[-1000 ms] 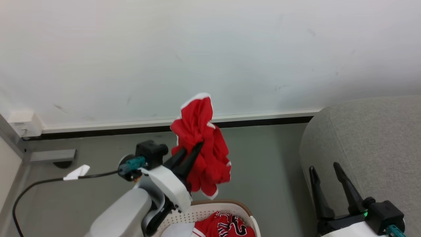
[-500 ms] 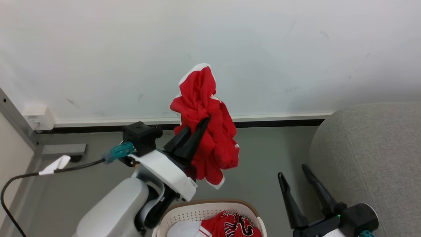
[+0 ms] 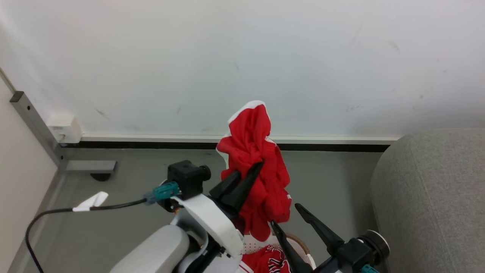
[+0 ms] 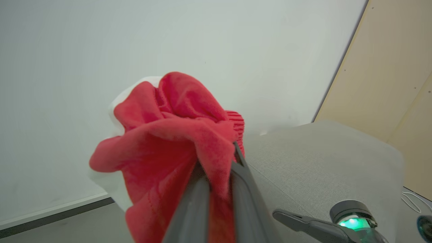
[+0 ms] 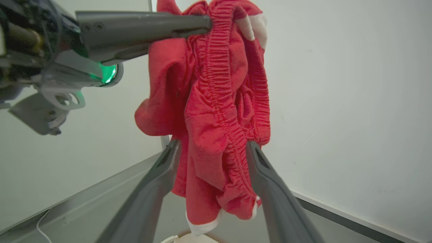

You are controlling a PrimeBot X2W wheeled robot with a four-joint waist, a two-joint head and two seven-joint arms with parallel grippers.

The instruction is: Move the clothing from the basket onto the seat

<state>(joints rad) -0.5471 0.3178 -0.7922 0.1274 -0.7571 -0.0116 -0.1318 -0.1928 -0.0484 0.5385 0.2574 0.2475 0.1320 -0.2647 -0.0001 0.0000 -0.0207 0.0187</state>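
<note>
The left end effector (image 3: pixel 250 168) is closed on a bunched red garment (image 3: pixel 252 151) with white trim, its two dark fingers pinched together through the fabric, as the left wrist view shows (image 4: pixel 219 162). The garment (image 4: pixel 162 135) is held up in the air above the floor (image 3: pixel 132 182), in front of the white wall (image 3: pixel 242 57), with folds and an elastic band drooping below the grip (image 5: pixel 219 101). The right end effector (image 3: pixel 285 215) is open. Its fingers stand apart and point up at the lower end of the hanging garment, and in the right wrist view they sit on either side of the drooping cloth (image 5: pixel 213 142); whether they touch it I cannot tell. The basket (image 3: pixel 299 242) lies at the near edge, directly under the garment, and only part of its tan rim and perforated white wall is visible. Inside it rests a red jersey (image 3: pixel 271 259) with black-and-white lettering. The light-grey seat (image 3: pixel 435 197) fills the right side, well apart from the held garment, and no clothing lies on the part of it in view. A black cable (image 3: pixel 57 210) hangs from the camera on the left arm.
</note>
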